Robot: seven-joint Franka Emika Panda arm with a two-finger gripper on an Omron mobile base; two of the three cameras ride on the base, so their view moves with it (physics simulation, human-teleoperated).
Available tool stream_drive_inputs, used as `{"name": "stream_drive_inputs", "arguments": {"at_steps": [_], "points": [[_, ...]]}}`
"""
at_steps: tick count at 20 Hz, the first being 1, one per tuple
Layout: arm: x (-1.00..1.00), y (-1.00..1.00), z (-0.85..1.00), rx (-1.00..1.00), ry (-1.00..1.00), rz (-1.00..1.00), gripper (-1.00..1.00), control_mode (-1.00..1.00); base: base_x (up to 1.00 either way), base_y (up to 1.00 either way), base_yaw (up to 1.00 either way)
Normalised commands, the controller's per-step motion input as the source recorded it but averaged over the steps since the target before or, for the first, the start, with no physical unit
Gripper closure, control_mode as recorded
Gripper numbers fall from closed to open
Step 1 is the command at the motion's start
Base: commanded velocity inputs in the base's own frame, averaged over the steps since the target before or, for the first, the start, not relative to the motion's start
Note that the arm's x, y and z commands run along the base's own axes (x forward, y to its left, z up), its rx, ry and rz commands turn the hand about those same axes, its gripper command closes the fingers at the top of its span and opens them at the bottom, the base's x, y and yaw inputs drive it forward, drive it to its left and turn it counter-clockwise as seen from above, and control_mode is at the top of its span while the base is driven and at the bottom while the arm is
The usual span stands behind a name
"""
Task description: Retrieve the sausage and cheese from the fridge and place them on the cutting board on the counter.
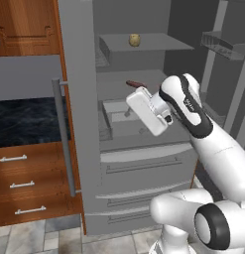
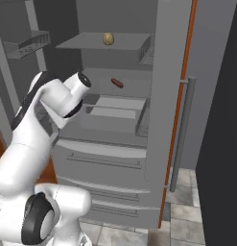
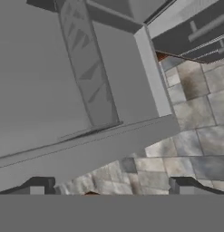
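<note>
The grey fridge (image 1: 78,59) stands with its doors swung open. A short dark reddish-brown sausage (image 1: 135,84) (image 2: 117,82) lies on the middle shelf. The pale yellow-tan cheese (image 1: 134,40) (image 2: 108,39) sits on the shelf above it. My gripper (image 3: 111,186) is open, its two dark fingertips (image 3: 37,186) wide apart with nothing between them. The white hand hangs in front of the shelves, just below and to the right of the sausage, apart from it. It looks down past grey fridge panels at the tiled floor. The black marble counter (image 1: 25,119) is at the left. The cutting board is out of view.
The open left door with its long bar handle (image 1: 64,144) stands between fridge and counter; the right door's handle (image 2: 181,134) is at the right. Door bins (image 1: 224,44) (image 2: 27,43) jut inward. A crisper box (image 1: 119,118) and lower drawers (image 1: 139,166) sit below the hand.
</note>
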Motion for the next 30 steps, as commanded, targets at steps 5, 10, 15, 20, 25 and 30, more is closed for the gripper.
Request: {"name": "stream_drive_inputs", "arguments": {"at_steps": [5, 10, 15, 20, 25, 30], "points": [[0.04, -0.58, -0.06, -0.31, -0.05, 0.0, -1.0, -1.0, 0.0, 0.0, 0.0], [-0.03, -0.32, -0.05, -0.61, -0.06, 0.07, -1.0, -1.0, 0.0, 0.0, 0.0], [-0.04, -0.47, -0.2, -0.45, -0.01, 0.11, -1.0, -1.0, 0.0, 0.0, 0.0], [-0.18, -0.3, -0.33, -0.08, -0.08, 0.03, -1.0, -1.0, 0.0, 0.0, 0.0], [-0.02, -0.01, -0.06, -0.02, 0.02, 0.0, -1.0, -1.0, 0.0, 0.0, 0.0], [0.0, 0.0, 0.0, 0.0, 0.0, 0.0, -1.0, -1.0, 0.0, 0.0, 0.0]]}}
